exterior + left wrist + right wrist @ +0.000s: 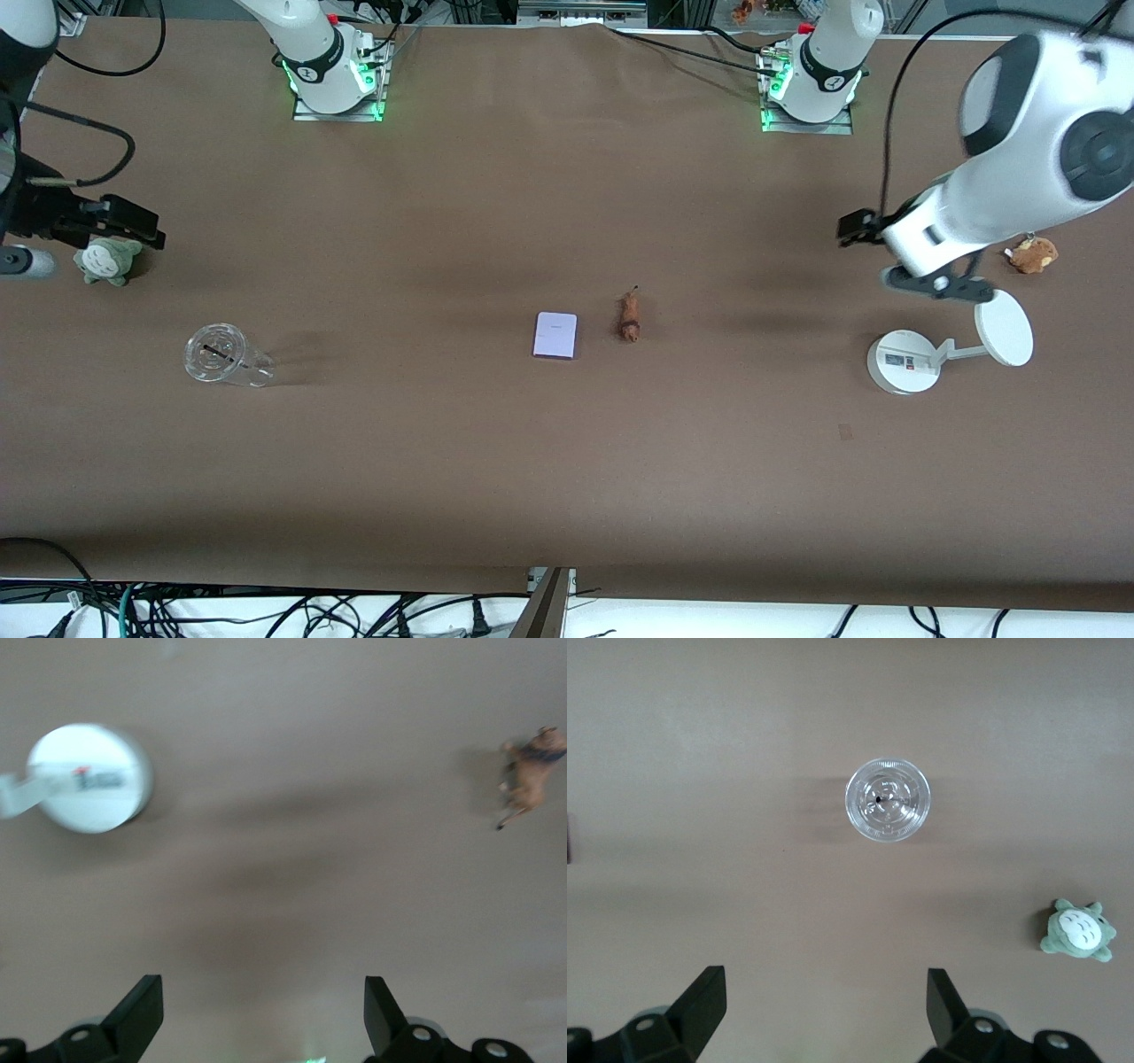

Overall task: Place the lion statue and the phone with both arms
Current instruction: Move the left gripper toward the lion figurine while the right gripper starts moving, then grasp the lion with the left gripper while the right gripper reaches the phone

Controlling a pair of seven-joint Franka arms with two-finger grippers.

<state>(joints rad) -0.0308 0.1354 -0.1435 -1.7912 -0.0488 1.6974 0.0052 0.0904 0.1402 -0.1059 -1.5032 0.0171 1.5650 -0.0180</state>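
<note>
The pale lavender phone (555,335) lies flat at the table's middle. The small orange-brown lion statue (630,317) lies beside it, toward the left arm's end, and also shows in the left wrist view (530,775). My left gripper (264,1010) is open and empty, up in the air over bare table near the white stand (89,777). My right gripper (826,1005) is open and empty, up over bare table at the right arm's end, near the clear glass (888,799). Both grippers are well away from the phone and the lion.
A white round-based stand with a disc (904,361) and a fluffy brown plush (1032,254) sit at the left arm's end. A clear glass (217,354) and a green plush toy (108,260) sit at the right arm's end; the green plush also shows in the right wrist view (1077,931).
</note>
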